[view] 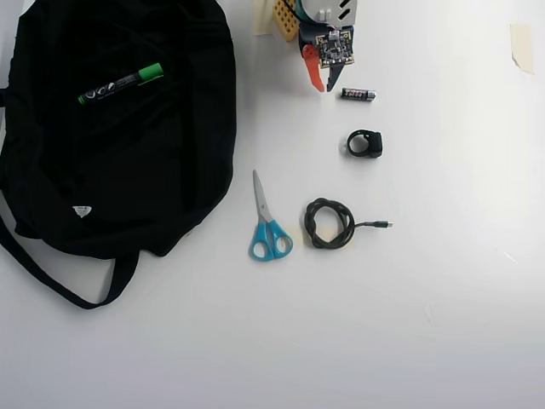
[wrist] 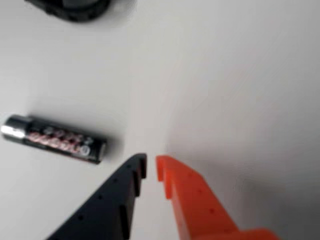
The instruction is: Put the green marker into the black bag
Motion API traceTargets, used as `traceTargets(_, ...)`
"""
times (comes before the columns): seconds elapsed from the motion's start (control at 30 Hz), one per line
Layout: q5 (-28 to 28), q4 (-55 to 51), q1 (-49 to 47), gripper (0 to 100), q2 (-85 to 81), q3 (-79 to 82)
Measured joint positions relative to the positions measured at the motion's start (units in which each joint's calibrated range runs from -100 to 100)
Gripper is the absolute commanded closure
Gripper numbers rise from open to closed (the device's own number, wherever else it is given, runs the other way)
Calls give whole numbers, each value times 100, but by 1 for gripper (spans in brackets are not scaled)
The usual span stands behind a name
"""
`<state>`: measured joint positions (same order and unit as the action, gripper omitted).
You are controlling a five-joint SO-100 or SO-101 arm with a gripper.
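Note:
The green marker [view: 119,83] lies on top of the black bag [view: 128,179] near its upper left in the overhead view, green cap toward the right. The bag fills the left side, its strap trailing to the lower left. My gripper [view: 325,86] is at the top centre, well right of the bag and apart from the marker. In the wrist view my gripper [wrist: 151,163] shows a black finger and an orange finger with tips nearly together and nothing between them, just above the white table. Neither marker nor bag appears in the wrist view.
A small black battery [view: 358,94] [wrist: 55,140] lies just right of the gripper. Below it are a black ring-shaped part [view: 365,143], a coiled black cable [view: 330,223] and blue-handled scissors [view: 268,226]. A strip of tape [view: 521,47] sits at the right edge.

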<state>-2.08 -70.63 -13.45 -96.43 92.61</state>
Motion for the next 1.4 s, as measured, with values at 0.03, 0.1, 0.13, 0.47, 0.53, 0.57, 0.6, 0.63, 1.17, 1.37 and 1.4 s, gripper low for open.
traceTargets(0.03,-10,17,0,98,-116,142)
traceTargets(0.1,-5,52,140,98,-199,307)
traceTargets(0.13,-5,60,213,98,-224,401)
traceTargets(0.47,0,-43,595,98,-232,503)
traceTargets(0.53,0,-43,595,98,-232,503)
traceTargets(0.57,0,-43,610,98,-232,503)
traceTargets(0.6,0,-43,625,98,-232,503)
traceTargets(0.63,0,-43,654,98,-232,503)
traceTargets(1.17,0,-43,683,98,-232,503)
traceTargets(1.37,5,-43,683,98,-232,503)
traceTargets(1.4,5,-43,683,98,-232,503)
